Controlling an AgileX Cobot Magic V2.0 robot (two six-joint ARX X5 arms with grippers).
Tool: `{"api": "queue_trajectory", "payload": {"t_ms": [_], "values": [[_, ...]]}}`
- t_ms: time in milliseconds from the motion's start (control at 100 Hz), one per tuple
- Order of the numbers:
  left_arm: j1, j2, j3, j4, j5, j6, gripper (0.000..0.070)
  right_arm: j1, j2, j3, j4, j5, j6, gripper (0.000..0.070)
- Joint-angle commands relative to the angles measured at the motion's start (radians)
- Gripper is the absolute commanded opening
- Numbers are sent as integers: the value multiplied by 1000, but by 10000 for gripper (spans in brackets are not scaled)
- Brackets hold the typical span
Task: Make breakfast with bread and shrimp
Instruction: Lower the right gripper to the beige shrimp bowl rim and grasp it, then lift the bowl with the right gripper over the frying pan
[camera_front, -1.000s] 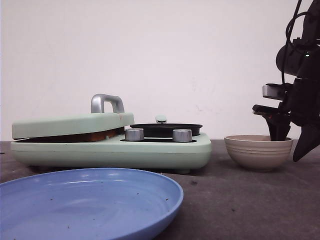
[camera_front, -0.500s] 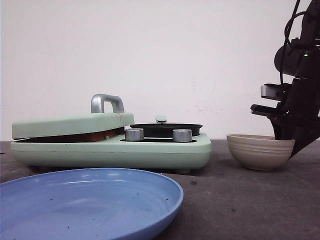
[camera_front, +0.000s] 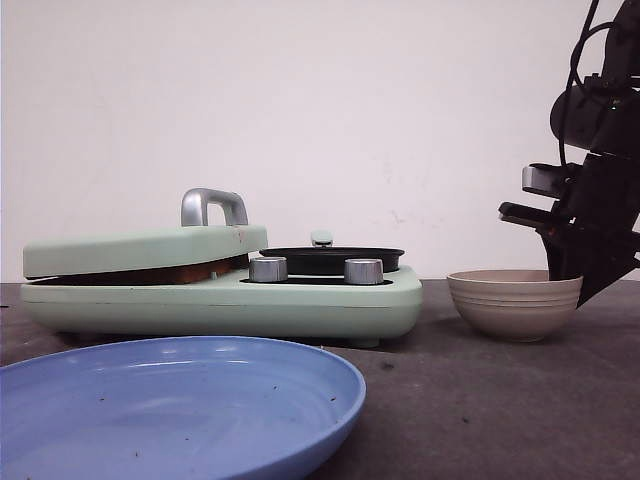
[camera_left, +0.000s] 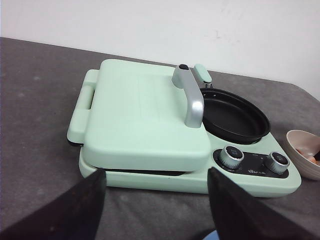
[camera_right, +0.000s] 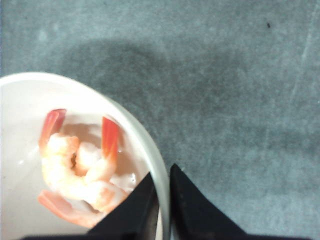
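- Nearest: blue plate (camera_front: 180, 400), front left.
- Behind: green grill (camera_front: 220, 290), lid down on bread (camera_front: 150, 274); black pan (camera_front: 332, 259) beside.
- Right gripper (camera_right: 161, 200) pinches bowl (camera_front: 514, 303) rim; shrimp (camera_right: 80, 170) inside.
- Left gripper (camera_left: 152, 205) spread, well apart.

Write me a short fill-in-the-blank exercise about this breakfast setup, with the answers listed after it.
1. The right gripper is shut on the rim of the ____ that holds the shrimp.
2. The lid of the green breakfast maker is ____.
3. The black round pan beside the lid holds ____.
4. The plate nearest the front camera is ____ in colour.

Answers: bowl; closed; nothing; blue
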Motion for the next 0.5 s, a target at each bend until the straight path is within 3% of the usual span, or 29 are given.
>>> {"api": "queue_trajectory", "payload": {"t_ms": [0, 490], "values": [[-3, 3, 10, 9, -1, 6, 338, 1, -13, 17, 12, 8, 11, 0], [-3, 3, 10, 9, 0, 6, 337, 40, -230, 18, 141, 9, 48, 0]]}}
